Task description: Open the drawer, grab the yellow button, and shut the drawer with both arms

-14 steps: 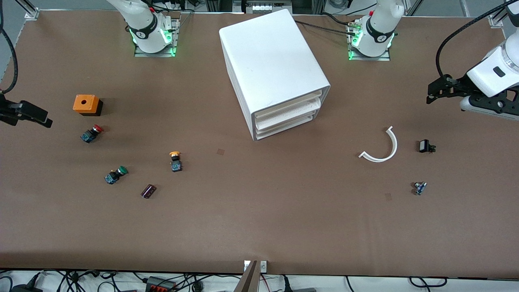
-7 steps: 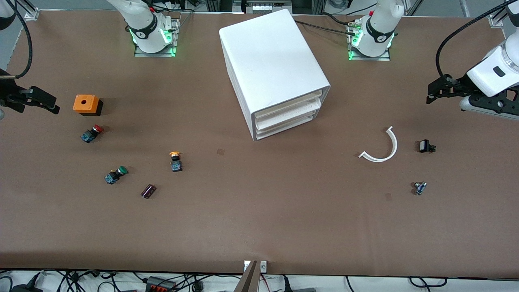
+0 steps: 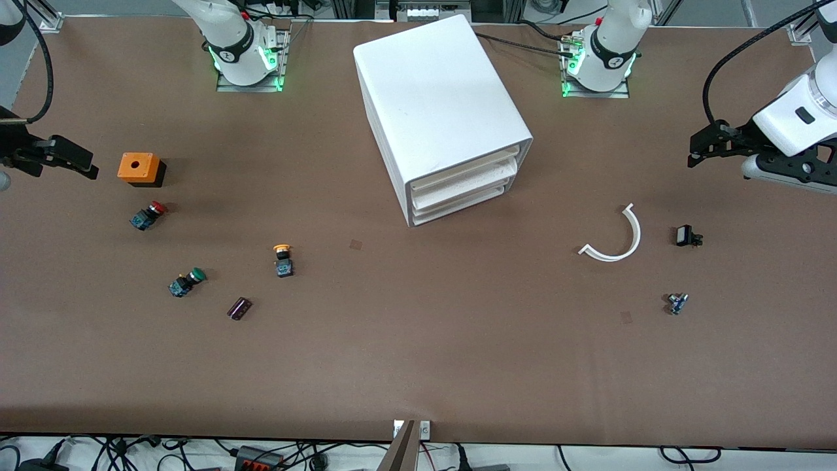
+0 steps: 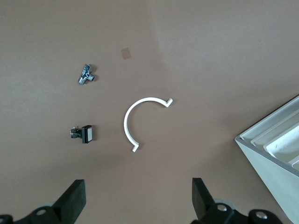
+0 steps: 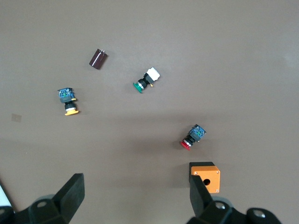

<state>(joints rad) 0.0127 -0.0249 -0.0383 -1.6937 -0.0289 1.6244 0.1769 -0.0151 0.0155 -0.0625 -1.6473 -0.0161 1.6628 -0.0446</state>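
Note:
The white cabinet [image 3: 444,111] stands mid-table with its three drawers pushed in; the uppermost drawer [image 3: 465,171] is closed. Its corner shows in the left wrist view [image 4: 275,149]. The orange-yellow-capped button [image 3: 283,260] lies on the table, nearer the front camera than the cabinet and toward the right arm's end; it also shows in the right wrist view [image 5: 68,101]. My right gripper [image 3: 78,163] [image 5: 136,193] hangs open and empty over the table's edge beside an orange box. My left gripper [image 3: 700,145] [image 4: 138,198] hangs open and empty over the left arm's end.
An orange box [image 3: 138,169], a red-capped button [image 3: 148,215], a green-capped button [image 3: 186,281] and a dark cylinder [image 3: 239,308] lie around the task button. A white curved strip [image 3: 618,239], a small black part [image 3: 686,235] and a small metal part [image 3: 677,303] lie below the left gripper.
My right gripper has come in from the table's edge toward the orange box. The left arm has not moved, and nothing on the table has shifted.

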